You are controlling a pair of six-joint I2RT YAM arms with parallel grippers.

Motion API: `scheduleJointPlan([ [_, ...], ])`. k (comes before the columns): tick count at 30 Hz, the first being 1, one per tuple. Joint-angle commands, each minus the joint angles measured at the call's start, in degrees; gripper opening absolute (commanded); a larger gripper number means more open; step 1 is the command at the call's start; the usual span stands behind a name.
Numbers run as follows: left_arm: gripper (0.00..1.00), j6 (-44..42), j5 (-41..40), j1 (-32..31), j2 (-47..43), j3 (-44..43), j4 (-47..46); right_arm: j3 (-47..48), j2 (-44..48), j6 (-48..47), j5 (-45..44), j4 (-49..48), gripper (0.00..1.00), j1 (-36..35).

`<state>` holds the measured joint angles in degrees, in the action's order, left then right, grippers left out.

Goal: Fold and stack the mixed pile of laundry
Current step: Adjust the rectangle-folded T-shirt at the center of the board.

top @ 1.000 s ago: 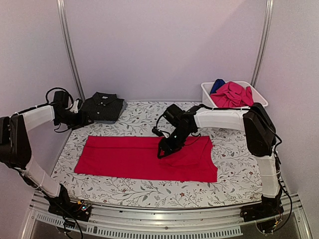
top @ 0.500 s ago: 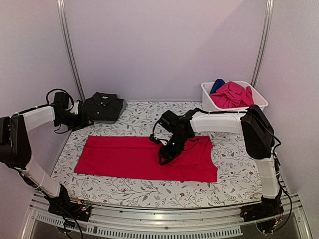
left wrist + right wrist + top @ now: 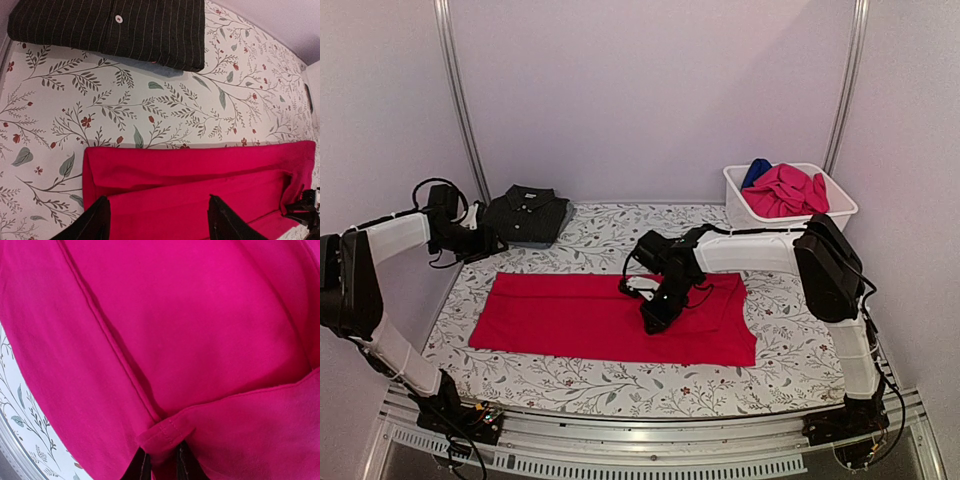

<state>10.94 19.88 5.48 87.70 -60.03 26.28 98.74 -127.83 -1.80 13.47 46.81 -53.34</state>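
Nearest the arms, the red tee (image 3: pixel 570 318) lies flat on the leaf-patterned tabletop (image 3: pixel 620 388), folded into a long band whose long axis runs left to right across the work area; its right end is the wider one, and which end holds the neck cannot be told. Over the past second the right claw (image 3: pixel 161 466) has come down onto the band's middle and narrowed its jaws, and the wrist view now shows them clenched on a hemmed corner of the red cloth where an upper layer ends. That suggests the shirt's next fold is about to begin, probably a lift of this pinched edge across the band to shorten it. The left claw (image 3: pixel 159 220) has not moved in that time: it hangs released, jaws wide apart and holding nothing, over the tee's far left corner. Farther back on the left, the dark buttoned polo (image 3: pixel 525 215) sits already folded into a neat rectangle, the start of a stack. At the far right, the white tub (image 3: pixel 840 205) holds the pink garment (image 3: pixel 785 190) and the blue one (image 3: pixel 756 170), both bunched and unfolded, so most of the pile appears to be waiting its turn
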Motion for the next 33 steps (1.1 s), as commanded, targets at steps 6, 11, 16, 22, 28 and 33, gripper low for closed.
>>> scheduleJointPlan([
  [6, 0.66, -0.37, -0.31, -0.44, -1.44, 0.11, 0.26, -1.34, 4.37, -1.57, -0.95, 3.05, 0.06, -0.76],
  [11, 0.66, -0.03, -0.8, -0.46, -1.75, 0.02, 0.97, -3.63, 7.48, -2.29, 1.02, 3.36, 0.04, -0.71],
  [16, 0.65, 0.67, -3.17, -0.48, -0.97, -0.65, 3.66, -6.17, 9.46, -2.69, 3.66, 3.36, 0.01, -0.71],
  [22, 0.63, 1.23, -5.45, -0.46, 0.32, -1.68, 7.39, -8.94, 9.15, -2.53, 5.51, 4.57, 0.01, -0.76],
  [28, 0.62, 2.51, -3.83, -0.65, 1.37, -1.72, 9.2, -11.23, 10.28, -1.18, 4.63, 4.09, 0.39, -0.5],
  [33, 0.58, 2.28, -2.6, -1.57, 3.46, -1.76, 8.96, -4.02, 9.8, 1.55, 7.15, 1.94, 0.48, 1.66],
])
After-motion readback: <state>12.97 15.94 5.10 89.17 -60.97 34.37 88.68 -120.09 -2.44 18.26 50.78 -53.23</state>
